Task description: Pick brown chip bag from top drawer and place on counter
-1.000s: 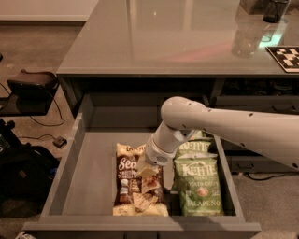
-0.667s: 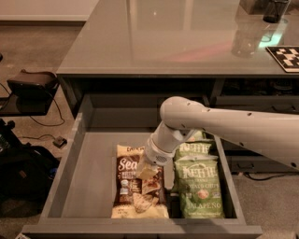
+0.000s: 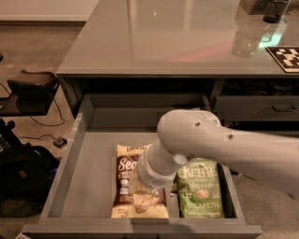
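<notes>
The brown chip bag lies flat in the open top drawer, left of centre, its lower end yellow. My gripper points down at a slant over the bag's right half, above its surface. The wrist and arm reach in from the right and hide part of the bag. The grey counter stretches behind the drawer.
A green jalapeño chip bag lies right of the brown one, close beside the gripper. A dark checkered board and a dark cup stand at the counter's far right. A black bag and cables lie on the floor at left.
The arm and gripper have moved higher, away from the brown chip bag. The bags have not moved.
</notes>
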### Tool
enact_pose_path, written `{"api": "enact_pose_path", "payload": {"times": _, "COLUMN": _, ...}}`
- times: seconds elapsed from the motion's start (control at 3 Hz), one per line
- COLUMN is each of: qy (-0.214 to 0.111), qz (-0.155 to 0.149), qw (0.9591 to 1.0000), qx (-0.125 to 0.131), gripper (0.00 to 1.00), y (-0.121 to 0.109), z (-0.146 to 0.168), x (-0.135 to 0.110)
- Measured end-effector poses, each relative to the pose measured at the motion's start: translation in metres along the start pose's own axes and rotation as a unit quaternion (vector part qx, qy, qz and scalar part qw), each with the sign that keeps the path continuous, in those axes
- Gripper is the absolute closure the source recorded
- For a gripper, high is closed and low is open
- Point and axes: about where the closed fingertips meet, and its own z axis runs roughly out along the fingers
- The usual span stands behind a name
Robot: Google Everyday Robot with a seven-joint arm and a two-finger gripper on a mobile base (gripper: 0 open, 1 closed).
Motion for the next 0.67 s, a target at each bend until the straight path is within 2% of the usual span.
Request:
{"api": "enact_pose_path", "payload": {"times": 0.33, "qy": 0.013, "qz": -0.025, "qw": 0.9993, "qx": 0.025, "gripper": 0.81, "y": 0.0149, "z": -0.0192, "x": -0.0199}}
{"api": "enact_pose_path", "payload": {"times": 0.67, "qy": 0.013, "qz": -0.025, "qw": 0.9993, "qx": 0.026, "gripper": 0.58, "y": 0.0148, "z": -0.0193, "x": -0.02}}
